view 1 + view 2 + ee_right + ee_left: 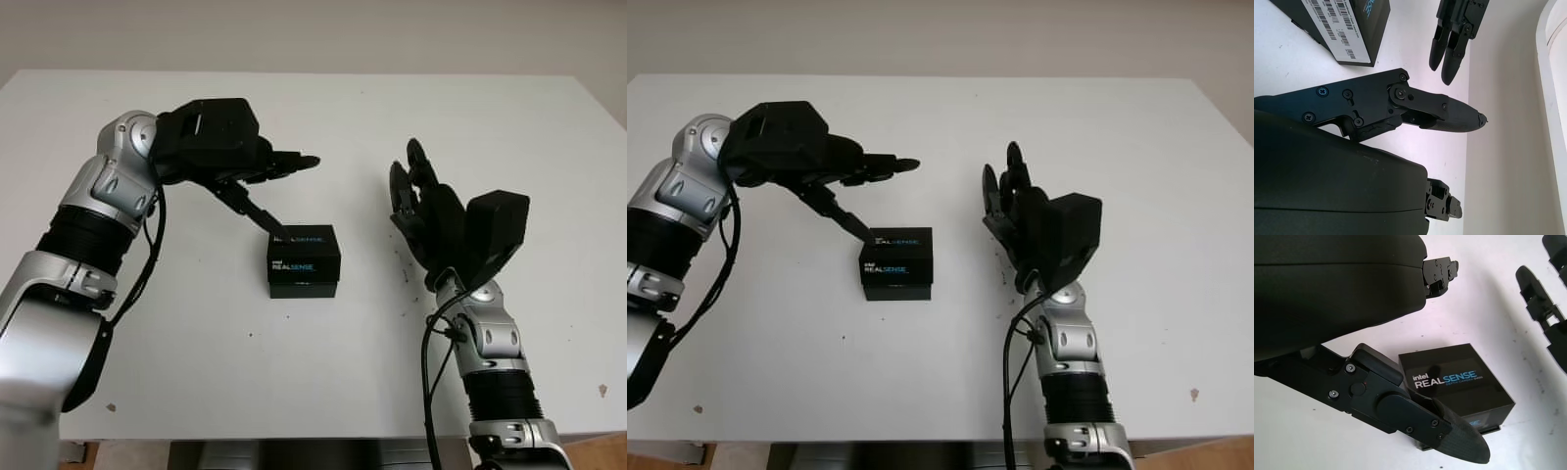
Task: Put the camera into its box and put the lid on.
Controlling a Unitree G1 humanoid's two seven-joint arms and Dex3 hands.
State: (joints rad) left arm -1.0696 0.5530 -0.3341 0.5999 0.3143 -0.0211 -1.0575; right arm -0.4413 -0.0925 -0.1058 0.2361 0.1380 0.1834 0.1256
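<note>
The black cardboard box (304, 260) sits lidded at the centre of the white desk (323, 117); the open left hand (257, 181) hovers above its top-left corner, the open right hand (431, 215) hovers beside it

One black cardboard box (304, 261) printed with blue-and-white "RealSense" lettering stands on one white rectangular table (323, 117); its black lid (1455, 376) is on, giving one lid and one base. Two silver-and-black robot arms enter the scene, each ending in one black three-finger hand: one left hand (257, 181), open, just beside the box's upper left corner, and one right hand (421, 201), open, well apart to the box's right. One white printed barcode label (1334, 27) shows on a side of the box. Count in total: one box, one lid, one table, two hands.
</note>
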